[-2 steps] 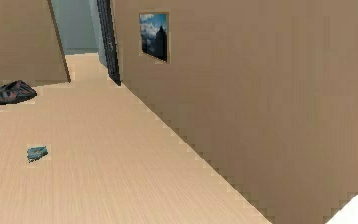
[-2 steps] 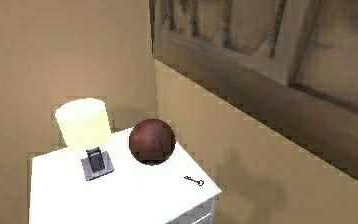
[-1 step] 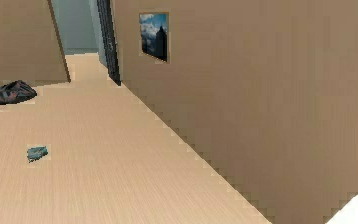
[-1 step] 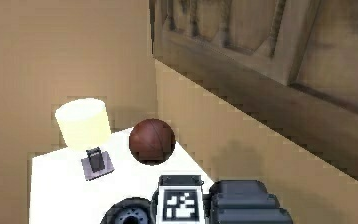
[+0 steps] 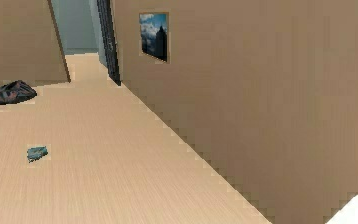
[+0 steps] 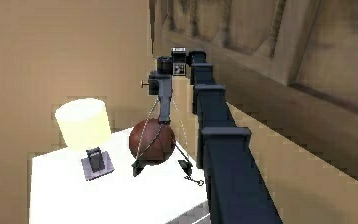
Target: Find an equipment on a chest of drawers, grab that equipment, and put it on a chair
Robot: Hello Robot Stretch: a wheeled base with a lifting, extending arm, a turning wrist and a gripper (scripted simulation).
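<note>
From here I see the brown ball (image 6: 155, 143) sitting on the white chest of drawers (image 6: 62, 195), just past the gripper (image 6: 162, 115) in line with its fingers, and I cannot tell whether the gripper holds anything.

In the arm side view we see a pale yellow lamp (image 6: 83, 125) to the left of the gripper (image 6: 163, 118). Lower left of the gripper is a small dark object on a grey stand (image 6: 95, 163). Ahead we see a framed picture (image 5: 154, 37) on the wall beside a dark open door (image 5: 109, 40), and on the floor a dark heap (image 5: 11, 93) and a small teal scrap (image 5: 37, 152).
</note>
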